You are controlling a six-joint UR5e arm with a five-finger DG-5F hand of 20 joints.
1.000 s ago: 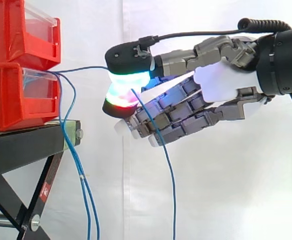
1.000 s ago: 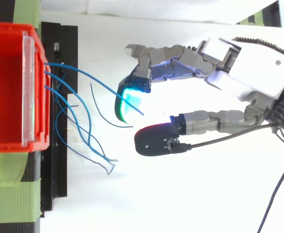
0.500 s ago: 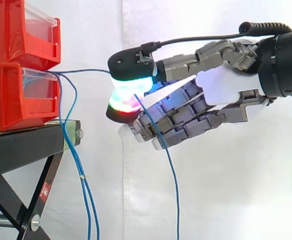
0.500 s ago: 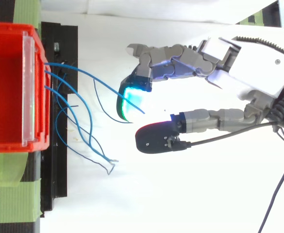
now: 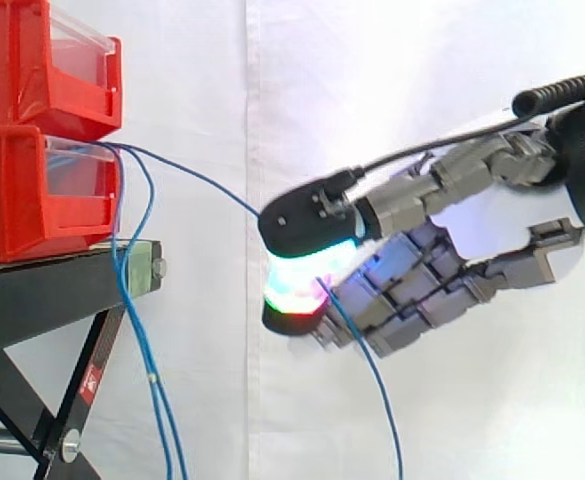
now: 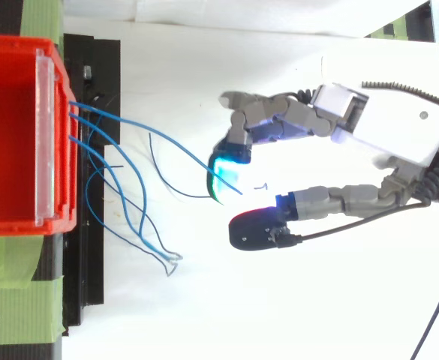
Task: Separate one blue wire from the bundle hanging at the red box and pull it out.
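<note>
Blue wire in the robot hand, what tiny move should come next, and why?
Probably pull the robot hand straight away from the red bin, toward the side view's right. Its glowing pads pinch one blue wire, which runs from the bin's front across to the pinch, so that end looks not yet out. The other blue wires hang loose beside the black stand.

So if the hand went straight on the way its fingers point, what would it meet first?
Probably the loose wires hanging below the bins, then the stand. The hand points left and slightly down, pinching one wire; depth is uncertain.
</note>
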